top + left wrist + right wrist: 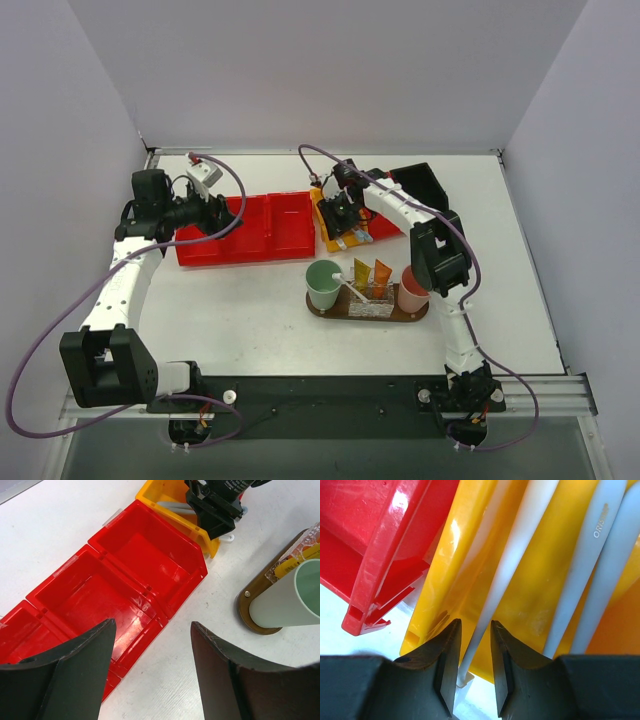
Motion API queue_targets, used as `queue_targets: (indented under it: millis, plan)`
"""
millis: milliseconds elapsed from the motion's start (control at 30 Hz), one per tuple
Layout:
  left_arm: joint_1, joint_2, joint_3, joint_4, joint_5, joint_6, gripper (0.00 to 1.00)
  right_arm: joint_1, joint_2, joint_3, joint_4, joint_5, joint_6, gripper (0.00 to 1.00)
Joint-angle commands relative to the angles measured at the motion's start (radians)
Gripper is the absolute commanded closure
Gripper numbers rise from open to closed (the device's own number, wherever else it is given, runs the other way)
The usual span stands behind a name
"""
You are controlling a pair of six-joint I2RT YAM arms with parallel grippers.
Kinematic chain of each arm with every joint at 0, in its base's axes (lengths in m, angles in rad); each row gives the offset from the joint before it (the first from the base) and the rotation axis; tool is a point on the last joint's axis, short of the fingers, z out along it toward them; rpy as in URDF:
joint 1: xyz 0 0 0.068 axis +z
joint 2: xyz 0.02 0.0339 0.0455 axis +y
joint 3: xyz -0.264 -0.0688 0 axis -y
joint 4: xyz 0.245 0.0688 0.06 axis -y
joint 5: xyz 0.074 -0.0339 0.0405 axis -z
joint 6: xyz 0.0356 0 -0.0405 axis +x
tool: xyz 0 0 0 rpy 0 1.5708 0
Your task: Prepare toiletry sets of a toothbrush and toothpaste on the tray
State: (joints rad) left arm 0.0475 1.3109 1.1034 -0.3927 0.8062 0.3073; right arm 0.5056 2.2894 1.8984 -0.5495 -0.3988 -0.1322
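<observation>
The dark wooden tray stands at the table's middle and carries a green cup, a clear cup and a pink cup. Two orange and yellow toothpaste tubes stand in the clear cup. A white toothbrush leans in the clear cup. My right gripper is low over the yellow bin, its jaws narrowly open on either side of a white toothbrush handle. Other toothbrushes lie beside it. My left gripper is open and empty above the red bins.
A row of red bins lies left of the yellow bin. A black bin stands at the back right. The tray's end and the green cup show in the left wrist view.
</observation>
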Motion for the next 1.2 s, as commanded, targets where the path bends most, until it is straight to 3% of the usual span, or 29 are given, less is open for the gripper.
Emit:
queue_targets:
  millis: [0,633,1167]
  plan:
    - [0.005,-0.009,-0.005,0.034,0.004,0.021,0.28,0.008,-0.005,0.037,-0.036,0.012,-0.006,0.75]
    - [0.005,-0.013,-0.020,0.057,0.027,0.027,0.28,0.008,-0.060,0.056,-0.075,0.035,0.025,0.96]
    - [0.005,0.002,-0.014,0.116,0.067,-0.010,0.28,0.008,-0.148,0.091,-0.162,0.146,0.013,0.99]
